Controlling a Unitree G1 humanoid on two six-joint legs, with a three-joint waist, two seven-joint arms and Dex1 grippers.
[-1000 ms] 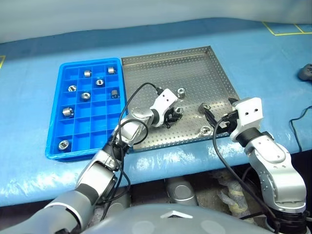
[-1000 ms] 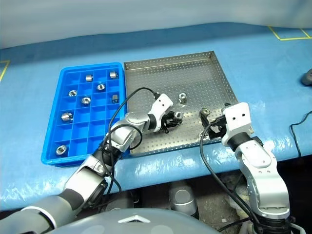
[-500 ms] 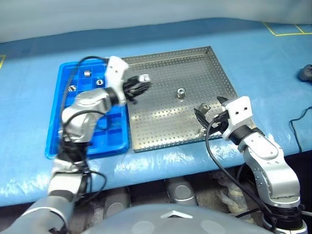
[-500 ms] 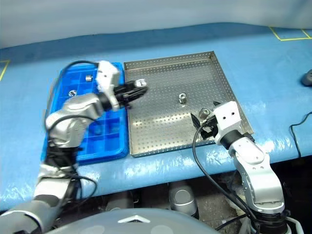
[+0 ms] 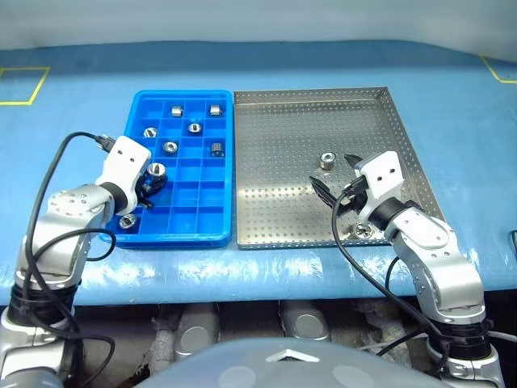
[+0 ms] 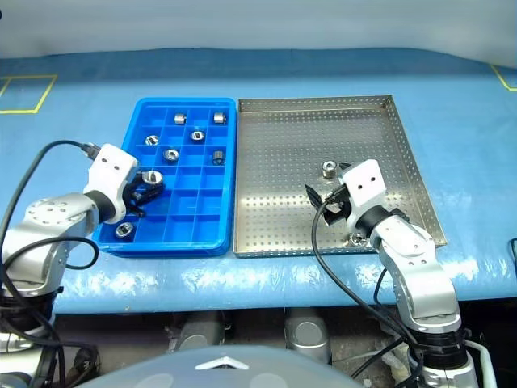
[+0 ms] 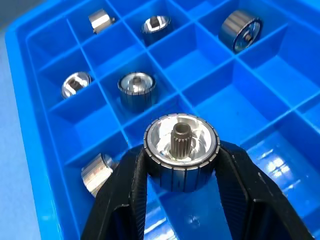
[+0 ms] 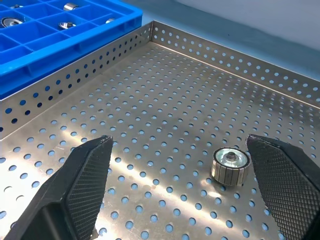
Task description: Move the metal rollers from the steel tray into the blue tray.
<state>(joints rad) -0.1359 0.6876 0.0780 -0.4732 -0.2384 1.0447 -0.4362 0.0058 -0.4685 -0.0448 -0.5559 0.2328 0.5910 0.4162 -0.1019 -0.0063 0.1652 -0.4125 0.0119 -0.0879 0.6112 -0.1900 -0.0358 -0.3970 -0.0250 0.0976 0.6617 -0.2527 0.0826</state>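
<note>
My left gripper [image 7: 181, 161] is shut on a metal roller [image 7: 181, 152], a ribbed silver one. It holds the roller just above a compartment near the left side of the blue tray [image 5: 182, 235]. Several more rollers lie in other compartments, one of them [image 7: 136, 88] right beyond the held roller. My right gripper [image 8: 179, 146] stands open low over the steel tray [image 5: 275, 137]. One roller [image 8: 230, 166] rests on the perforated floor just ahead, nearer its right finger. Another roller [image 5: 359, 232] lies by the steel tray's front rim, under my right wrist.
Both trays sit side by side on a table under a blue cover [image 5: 452, 89]. Yellow tape marks [image 5: 20, 85] lie at its far left. Black cables loop from both wrists. The table's front edge runs just below the trays.
My left arm has swung left from the steel tray to over the blue tray with the roller in its grip. The right gripper has edged toward the roller ahead. The camera has shifted.
</note>
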